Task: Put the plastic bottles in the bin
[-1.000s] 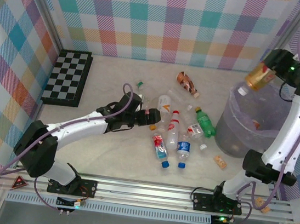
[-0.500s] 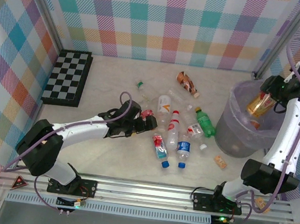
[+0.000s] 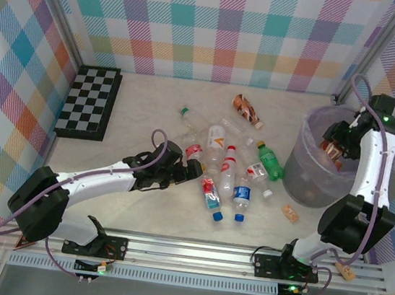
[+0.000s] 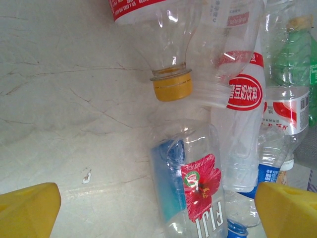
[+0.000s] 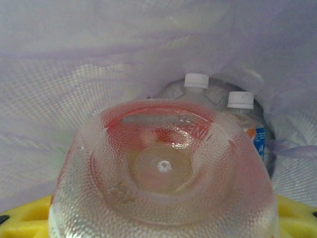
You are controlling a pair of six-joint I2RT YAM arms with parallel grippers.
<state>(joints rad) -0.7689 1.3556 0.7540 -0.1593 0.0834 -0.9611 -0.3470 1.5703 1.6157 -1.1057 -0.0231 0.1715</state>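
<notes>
My right gripper (image 3: 335,144) down inside bin (image 3: 302,183), clamped partway on reddish bottle (image 5: 163,168), not yet released. Two capped bottles (image 5: 196,82) lie at bin bottom. My left gripper (image 3: 196,168) wide open, empty, over loose bottles (image 3: 227,170) on table (image 3: 148,105). Most of the job left.

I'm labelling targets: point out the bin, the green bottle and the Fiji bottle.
bin (image 3: 306,180), top external view, front wall
green bottle (image 3: 272,164), top external view, mid body
Fiji bottle (image 4: 198,181), left wrist view, red flower label

right gripper (image 3: 336,142) lowered, bottle (image 5: 163,171) — inside bin (image 3: 301,177)
</notes>
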